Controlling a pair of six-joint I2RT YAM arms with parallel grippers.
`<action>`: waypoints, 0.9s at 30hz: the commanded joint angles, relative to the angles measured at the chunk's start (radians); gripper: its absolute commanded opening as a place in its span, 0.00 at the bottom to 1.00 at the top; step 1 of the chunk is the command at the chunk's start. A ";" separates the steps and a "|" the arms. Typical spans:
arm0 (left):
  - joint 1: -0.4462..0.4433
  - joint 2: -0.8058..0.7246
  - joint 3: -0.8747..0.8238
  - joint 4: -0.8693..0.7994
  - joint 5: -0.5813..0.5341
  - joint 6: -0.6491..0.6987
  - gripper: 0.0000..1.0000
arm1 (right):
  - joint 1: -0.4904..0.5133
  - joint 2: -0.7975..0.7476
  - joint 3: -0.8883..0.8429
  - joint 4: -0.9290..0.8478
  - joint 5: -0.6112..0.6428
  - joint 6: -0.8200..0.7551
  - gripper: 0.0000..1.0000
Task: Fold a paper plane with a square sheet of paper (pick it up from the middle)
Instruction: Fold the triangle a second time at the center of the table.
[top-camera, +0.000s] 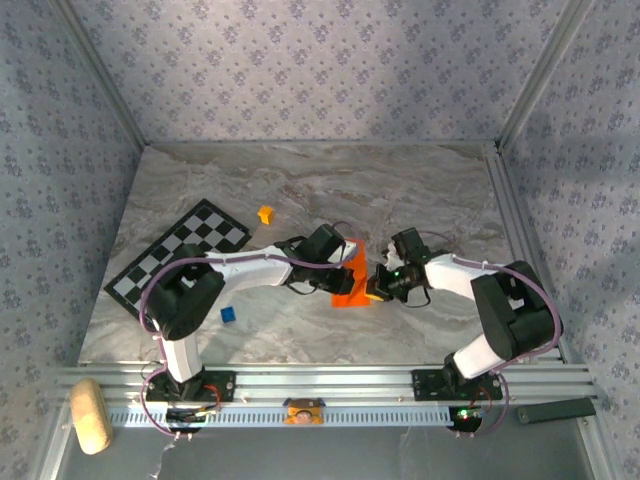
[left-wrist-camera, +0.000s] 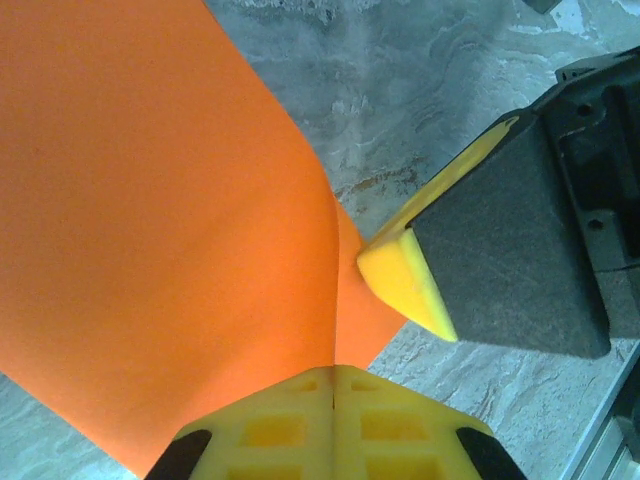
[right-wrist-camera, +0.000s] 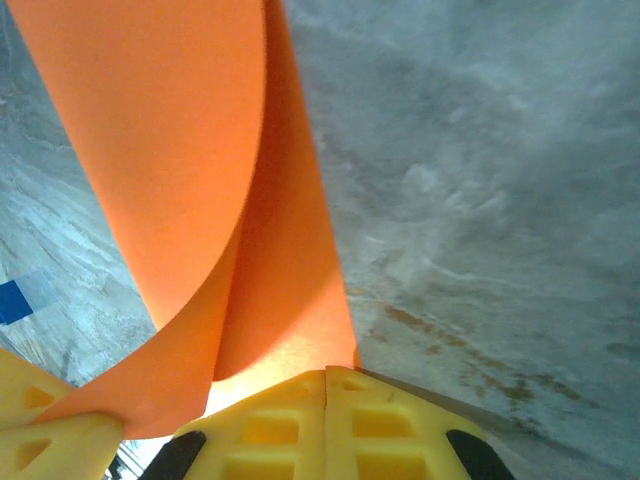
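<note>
Marble table (top-camera: 400, 190), mid-surface, and both claws are pinched tight on the square sheet of paper (top-camera: 352, 282)! Down close, the left gripper (left-wrist-camera: 333, 372) clamps it, and the right gripper (right-wrist-camera: 327, 372) bites just beside, orange curling up out of each seam. It looks like a loose first bend, nothing creased flat. Nose folds and wings all remain, I'd judge.

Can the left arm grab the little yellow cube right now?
Probably not yet. The left gripper is shut on the orange paper, so it is busy. The yellow cube sits in the open nearby, so nothing seems to block it once the paper is let go.
</note>
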 joint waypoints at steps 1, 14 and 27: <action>0.003 0.010 0.024 -0.017 -0.003 0.013 0.00 | 0.014 -0.006 0.007 0.000 0.016 -0.018 0.02; 0.013 0.014 0.032 -0.048 -0.044 0.038 0.00 | 0.021 0.035 0.033 -0.117 0.104 -0.098 0.01; 0.044 0.063 0.061 -0.072 -0.107 0.073 0.00 | 0.022 0.055 0.044 -0.111 0.102 -0.104 0.01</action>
